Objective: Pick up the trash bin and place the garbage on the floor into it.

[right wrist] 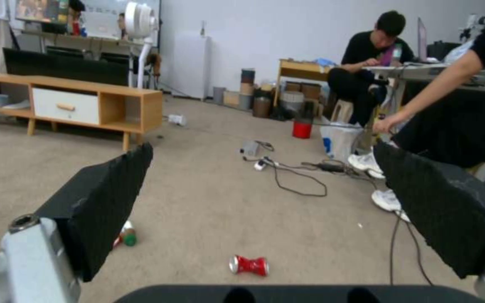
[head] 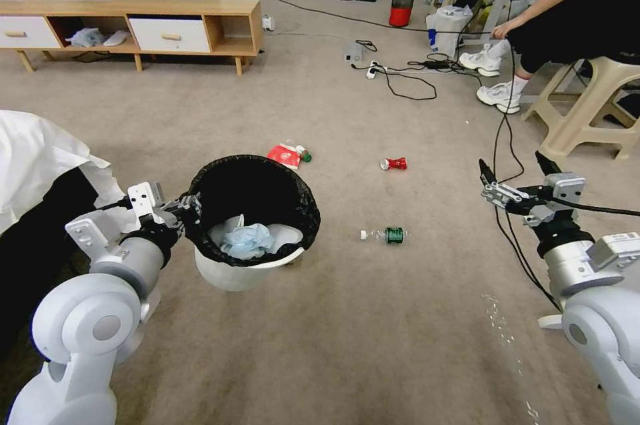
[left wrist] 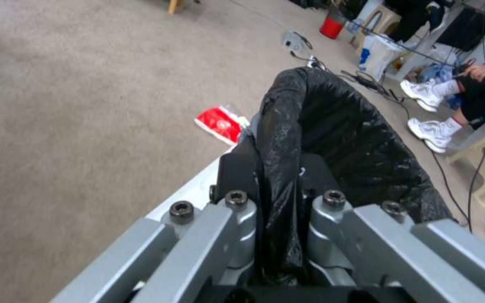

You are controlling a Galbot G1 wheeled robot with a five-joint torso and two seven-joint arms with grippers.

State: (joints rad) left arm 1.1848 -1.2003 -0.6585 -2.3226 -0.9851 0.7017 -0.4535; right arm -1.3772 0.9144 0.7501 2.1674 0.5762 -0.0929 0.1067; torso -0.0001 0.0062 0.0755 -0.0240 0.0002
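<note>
On my left, I have the left gripper [head: 189,206] clamped on the trash bin [head: 250,228] rim, arm bent, bin tilted above the carpet. Out right, the right gripper [head: 513,179] hangs spread, well away from the crushed can [head: 393,163].

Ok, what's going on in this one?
The robot is clearing litter from a carpet. Its left gripper is clamped on the rim of the trash bin, which holds a blue face mask. The right gripper hangs open and empty. A crushed red can, a clear bottle and a red packet lie on the floor.
</note>
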